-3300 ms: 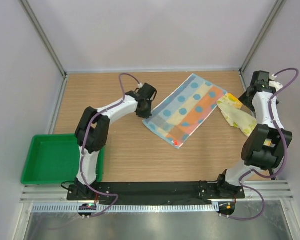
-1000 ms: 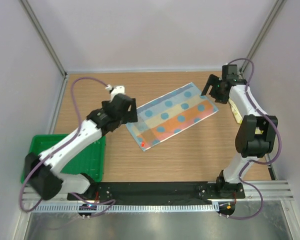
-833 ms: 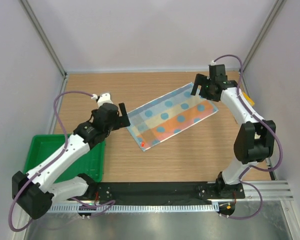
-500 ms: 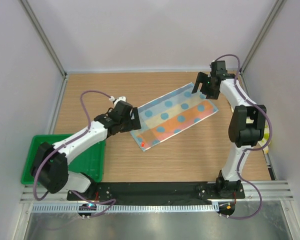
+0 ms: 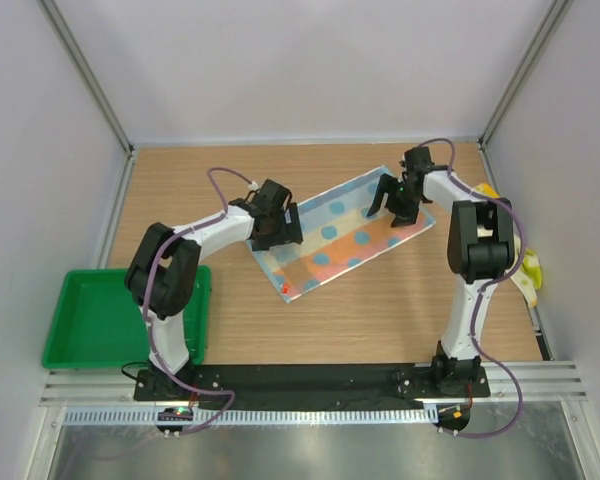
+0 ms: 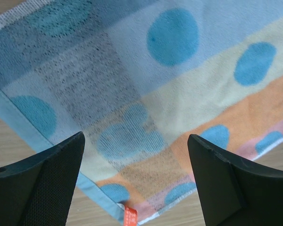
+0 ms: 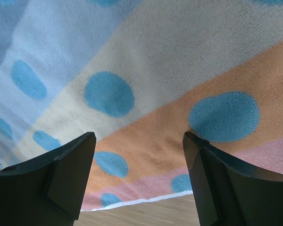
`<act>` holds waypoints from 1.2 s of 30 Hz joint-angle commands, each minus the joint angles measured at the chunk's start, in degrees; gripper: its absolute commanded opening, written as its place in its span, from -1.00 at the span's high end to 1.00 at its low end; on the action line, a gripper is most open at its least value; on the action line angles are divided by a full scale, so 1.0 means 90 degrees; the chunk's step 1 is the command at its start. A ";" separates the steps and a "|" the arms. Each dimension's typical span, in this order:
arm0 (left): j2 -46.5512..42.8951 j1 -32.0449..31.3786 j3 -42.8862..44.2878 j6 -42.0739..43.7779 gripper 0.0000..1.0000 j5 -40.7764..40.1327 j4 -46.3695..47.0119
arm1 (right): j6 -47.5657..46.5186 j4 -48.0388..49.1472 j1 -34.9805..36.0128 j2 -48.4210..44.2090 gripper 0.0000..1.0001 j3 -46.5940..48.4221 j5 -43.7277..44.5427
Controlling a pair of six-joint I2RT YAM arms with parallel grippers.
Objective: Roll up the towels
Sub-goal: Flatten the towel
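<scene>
The light blue polka-dot towel [image 5: 345,230] lies spread flat and slanted on the wooden table. My left gripper [image 5: 278,230] hangs open over its left end; in the left wrist view the dotted cloth [image 6: 179,89] and its orange tag [image 6: 129,216] show between the black fingers [image 6: 42,183], with nothing held. My right gripper [image 5: 395,202] stands open over the towel's right end. In the right wrist view its right fingertip [image 7: 193,141] touches the orange band [image 7: 160,136], which is slightly creased there. The yellow-cream towel [image 5: 528,270] lies crumpled by the right wall, partly hidden by the right arm.
A green plastic tray [image 5: 100,320] sits at the table's left front corner, beside the left arm's base. Metal frame posts and pale walls close in the table on the left, back and right. Bare wood [image 5: 360,320] shows in front of the towel.
The dotted towel was dragged left. Both arms then let go, drew off its ends and came back in over them. The left jaws have opened wide; the right jaws have narrowed slightly.
</scene>
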 commanded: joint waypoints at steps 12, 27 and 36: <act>0.2128 0.1451 0.2849 0.0911 -0.75 0.0700 -0.1057 | 0.1615 0.0510 0.1693 -0.1616 -0.66 -0.2697 0.0256; 0.0441 0.1530 0.2875 0.1127 -0.69 -0.0092 -0.2288 | 0.0561 -0.1355 0.1361 -0.1334 -0.80 -0.0227 0.2570; -0.1541 0.1432 0.0073 0.0161 -0.51 0.0620 -0.1880 | 0.0570 -0.0887 0.1361 -0.3040 -0.82 -0.1786 0.2346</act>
